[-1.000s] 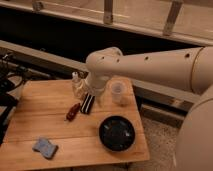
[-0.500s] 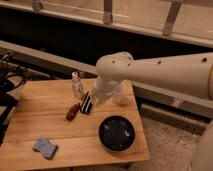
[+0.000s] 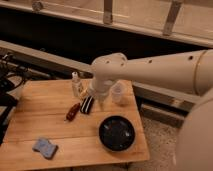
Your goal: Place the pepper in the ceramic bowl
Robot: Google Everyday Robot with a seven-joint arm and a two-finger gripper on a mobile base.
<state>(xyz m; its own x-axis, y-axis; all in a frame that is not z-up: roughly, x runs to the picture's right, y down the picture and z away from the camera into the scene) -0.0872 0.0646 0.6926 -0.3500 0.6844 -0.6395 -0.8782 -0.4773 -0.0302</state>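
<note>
On the wooden table [image 3: 30, 131] before a dark wall, the gripper [image 3: 99, 98], whether open or closed unclear, hangs well above and to the right of the pepper [image 3: 72, 111], near the ceramic bowl [image 3: 116, 133].

Lab-like indoor space: wooden table [image 3: 30, 135], speckled floor [image 3: 161, 146], railing [image 3: 107, 12]; jaws over table.

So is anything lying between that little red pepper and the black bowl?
Only the striped block, lying right beside the pepper on the side toward the ceramic bowl; nothing else shows between them. The gripper hangs high above that block.
</note>
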